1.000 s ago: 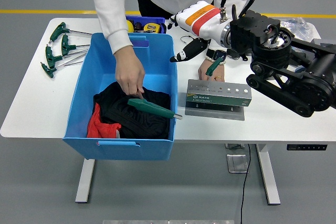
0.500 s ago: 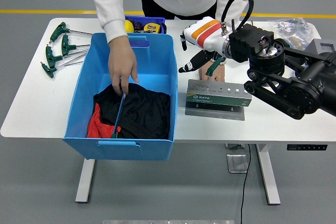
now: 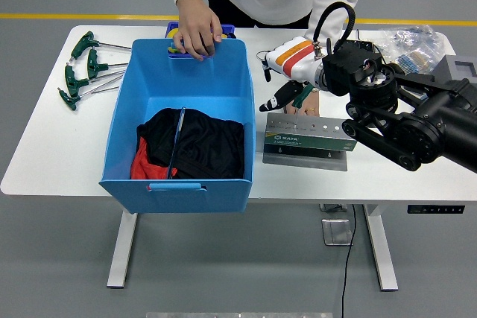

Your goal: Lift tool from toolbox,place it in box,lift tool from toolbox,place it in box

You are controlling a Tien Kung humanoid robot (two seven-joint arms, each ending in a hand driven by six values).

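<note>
One green-handled T-wrench (image 3: 177,145) lies in the blue box (image 3: 128,121) on black and red cloth (image 3: 200,147). Right hand (image 3: 287,94) hovers over the grey tool holder (image 3: 310,136), fingers open beside another green-handled wrench (image 3: 302,95). Person's hand (image 3: 197,33) grips the box's far rim. More T-wrenches (image 3: 83,71) lie on the table (image 3: 45,147), left of the box.

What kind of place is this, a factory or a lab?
Probably a robotics test lab or workshop: a bare grey floor with a yellow line, T-handle wrenches on a white table, and a grey toolbox.
</note>
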